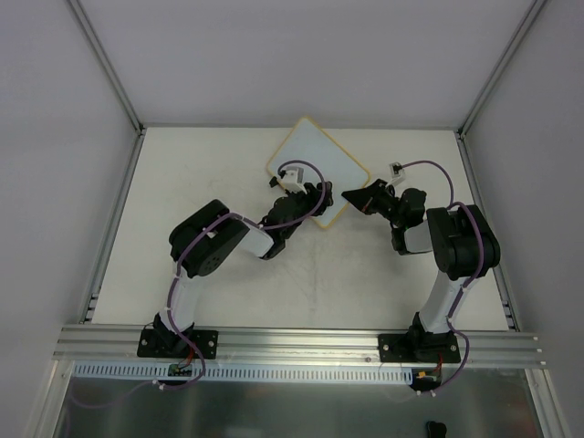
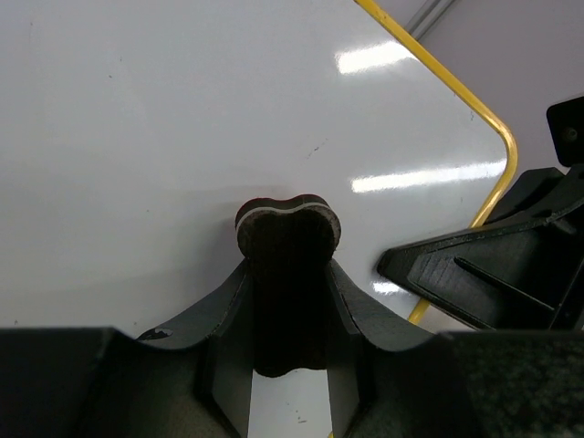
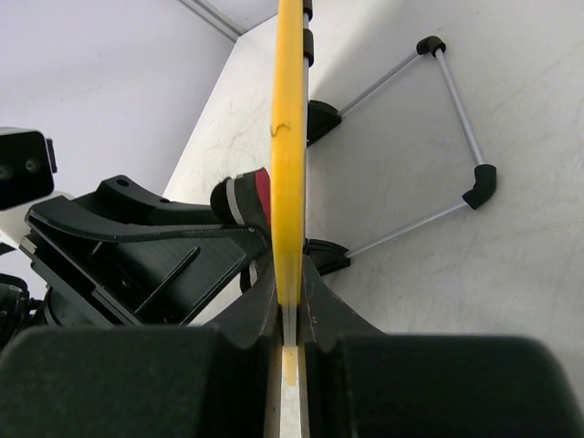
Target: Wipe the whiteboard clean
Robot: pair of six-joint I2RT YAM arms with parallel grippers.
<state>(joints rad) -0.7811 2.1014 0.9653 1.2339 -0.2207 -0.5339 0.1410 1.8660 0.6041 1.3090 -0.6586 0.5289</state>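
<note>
Sitting at the far middle of the table [image 1: 182,192], the whiteboard [image 1: 308,151] looks light, stiff and slick-faced, best taken by its yellow rim, where the right gripper [image 3: 290,285] is clenched, while the left gripper [image 2: 287,278] grasps a dark eraser [image 2: 287,226] against its face.

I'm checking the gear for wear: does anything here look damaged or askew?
The whiteboard sits cornerwise to the table, and its yellow frame shows a small dark nick in the right wrist view. Nothing else stands out.
</note>
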